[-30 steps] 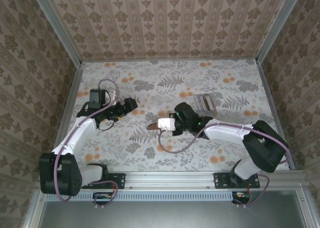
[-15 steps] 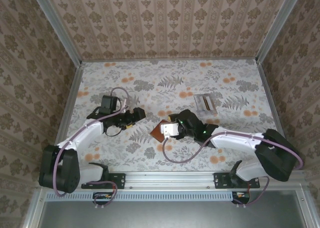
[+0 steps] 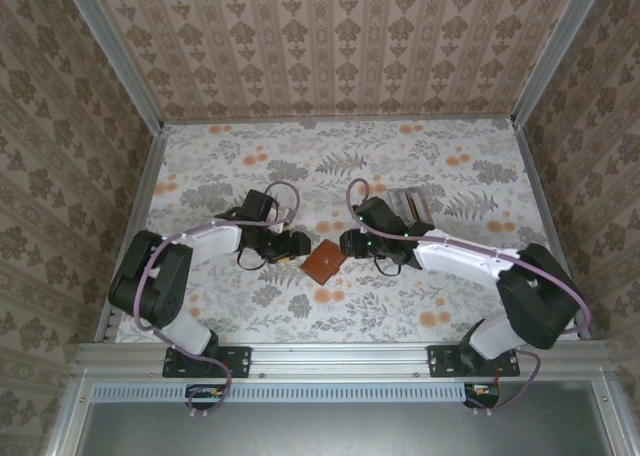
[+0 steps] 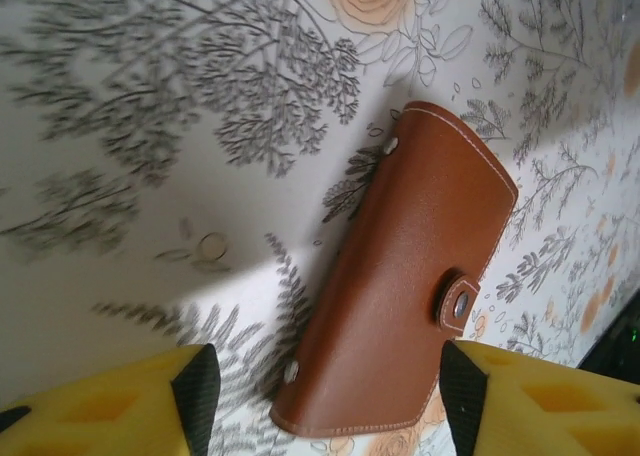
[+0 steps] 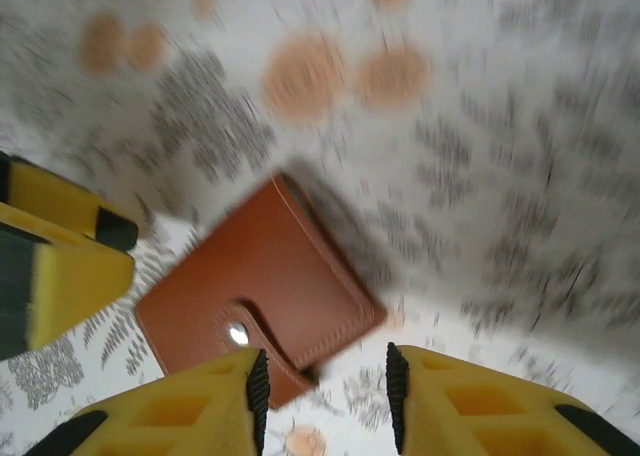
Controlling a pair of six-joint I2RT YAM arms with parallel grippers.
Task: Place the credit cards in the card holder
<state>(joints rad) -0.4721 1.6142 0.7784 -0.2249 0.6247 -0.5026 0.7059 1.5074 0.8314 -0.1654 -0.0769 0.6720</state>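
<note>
While end effectors (image 4: 325,388) (image 5: 325,384) flank card holder (image 4: 400,276), jaws apart (nothing held).

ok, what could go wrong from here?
1. The card holder lies flat with its clasp tab snapped shut; a grab may just slide it on the cloth.
2. Left gripper and right gripper flank it closely, so they might collide.
3. The credit cards lie by the right forearm, which could sweep them.

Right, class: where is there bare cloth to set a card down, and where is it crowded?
Free: the far strip between the back wall and the arms, and the near strip between the card holder and the front rail. Crowded: the middle, where left gripper and right gripper flank the card holder, credit cards just beyond the right arm.
</note>
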